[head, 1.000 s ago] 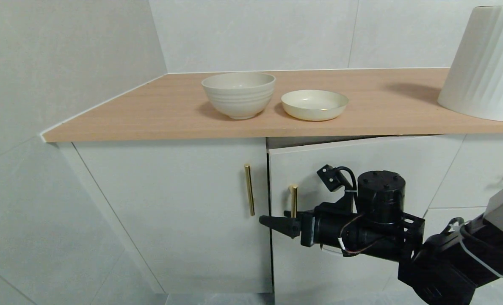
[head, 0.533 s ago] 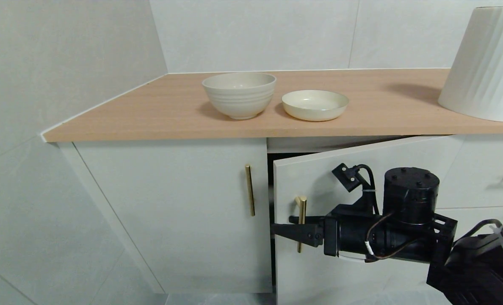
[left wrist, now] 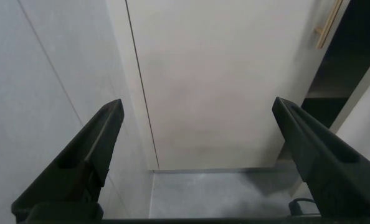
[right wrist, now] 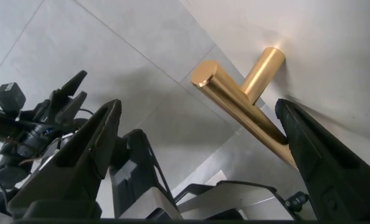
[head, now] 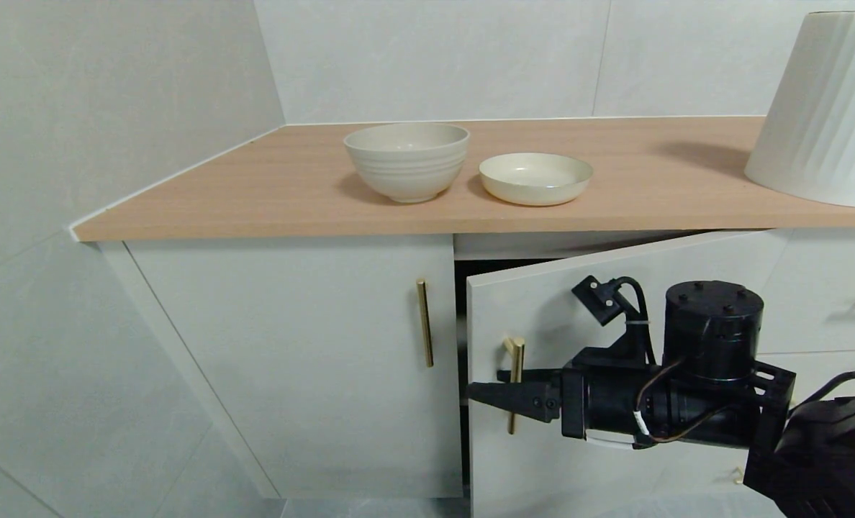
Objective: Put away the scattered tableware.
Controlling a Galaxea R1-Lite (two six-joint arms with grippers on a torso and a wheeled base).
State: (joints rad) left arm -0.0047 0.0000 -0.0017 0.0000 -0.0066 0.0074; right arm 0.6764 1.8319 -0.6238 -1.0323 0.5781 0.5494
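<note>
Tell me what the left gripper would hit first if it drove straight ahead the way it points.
Most likely the closed cabinet door. The left gripper, open, points at the door's plain front, low down and beside the dark opening. How far off the door is cannot be judged.

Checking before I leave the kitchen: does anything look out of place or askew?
Only the right cabinet door: it hangs ajar, a dark gap beside it, the right pincer straddling its brass handle. The bowl and shallow dish sit upright on the countertop; nothing spilled.
</note>
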